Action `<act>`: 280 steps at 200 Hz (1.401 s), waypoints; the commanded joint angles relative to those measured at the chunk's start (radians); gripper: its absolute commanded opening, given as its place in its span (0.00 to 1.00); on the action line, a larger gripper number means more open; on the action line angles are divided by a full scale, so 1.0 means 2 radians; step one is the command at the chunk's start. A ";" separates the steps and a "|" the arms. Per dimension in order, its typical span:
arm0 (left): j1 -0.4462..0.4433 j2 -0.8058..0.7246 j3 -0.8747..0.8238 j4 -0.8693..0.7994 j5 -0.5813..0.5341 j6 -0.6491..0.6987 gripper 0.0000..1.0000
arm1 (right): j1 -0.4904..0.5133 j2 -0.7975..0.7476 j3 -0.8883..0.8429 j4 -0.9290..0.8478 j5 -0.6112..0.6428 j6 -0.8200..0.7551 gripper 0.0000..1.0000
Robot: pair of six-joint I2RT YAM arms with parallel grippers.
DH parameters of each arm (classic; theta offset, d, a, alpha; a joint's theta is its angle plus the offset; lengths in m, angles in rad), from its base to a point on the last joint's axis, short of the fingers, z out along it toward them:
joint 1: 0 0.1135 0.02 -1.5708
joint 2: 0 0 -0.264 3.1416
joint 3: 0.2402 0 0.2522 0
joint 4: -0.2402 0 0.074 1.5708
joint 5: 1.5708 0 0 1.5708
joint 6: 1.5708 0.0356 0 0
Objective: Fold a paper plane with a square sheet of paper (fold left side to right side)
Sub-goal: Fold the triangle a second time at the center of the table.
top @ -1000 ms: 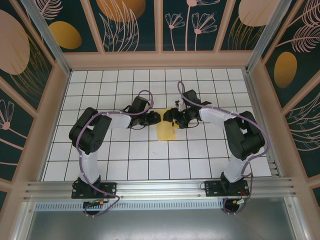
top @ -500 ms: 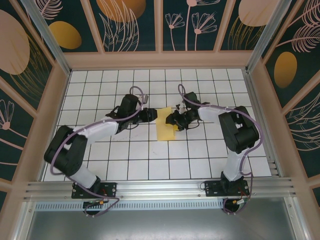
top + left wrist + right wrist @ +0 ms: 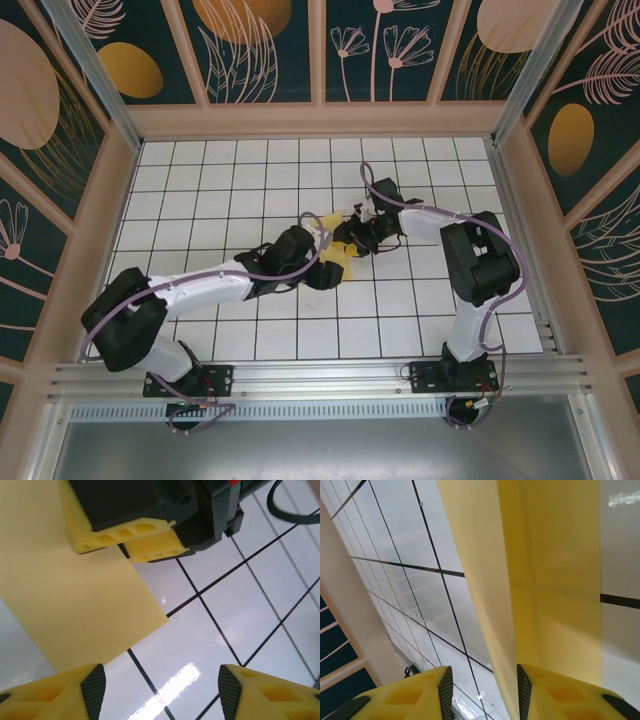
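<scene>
At the table's [image 3: 200, 190] centre, the square sheet of paper [image 3: 338, 252] lies under both grippers. Your left gripper [image 3: 330, 272], fingers spread, has swung from the sheet's left side to its near edge. Your right gripper [image 3: 350, 236], fingers parted, stays on its right side.

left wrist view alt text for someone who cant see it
A yellow paper sheet lies on a white gridded table, with the right gripper at its far side. The left gripper hangs open along the bottom of the picture, near the sheet's corner.
</scene>
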State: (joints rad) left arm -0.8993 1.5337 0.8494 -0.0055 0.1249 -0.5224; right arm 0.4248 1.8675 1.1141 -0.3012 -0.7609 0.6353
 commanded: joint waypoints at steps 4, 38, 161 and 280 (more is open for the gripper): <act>-0.019 0.034 0.045 -0.048 -0.058 0.011 0.69 | -0.001 -0.001 0.019 -0.016 -0.010 -0.001 0.42; -0.037 0.083 0.098 -0.095 -0.102 0.013 0.74 | -0.001 -0.001 0.022 -0.016 -0.008 0.001 0.42; -0.068 0.201 0.224 -0.212 -0.222 0.004 0.70 | 0.000 0.002 0.016 -0.010 -0.008 0.004 0.42; -0.068 0.169 0.209 -0.204 -0.212 0.012 0.38 | 0.000 0.006 0.022 -0.019 -0.001 -0.003 0.42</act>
State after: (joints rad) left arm -1.0401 1.9064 1.2755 -0.3904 -0.2966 -0.5068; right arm 0.4129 1.8679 1.1282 -0.3080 -0.7467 0.6376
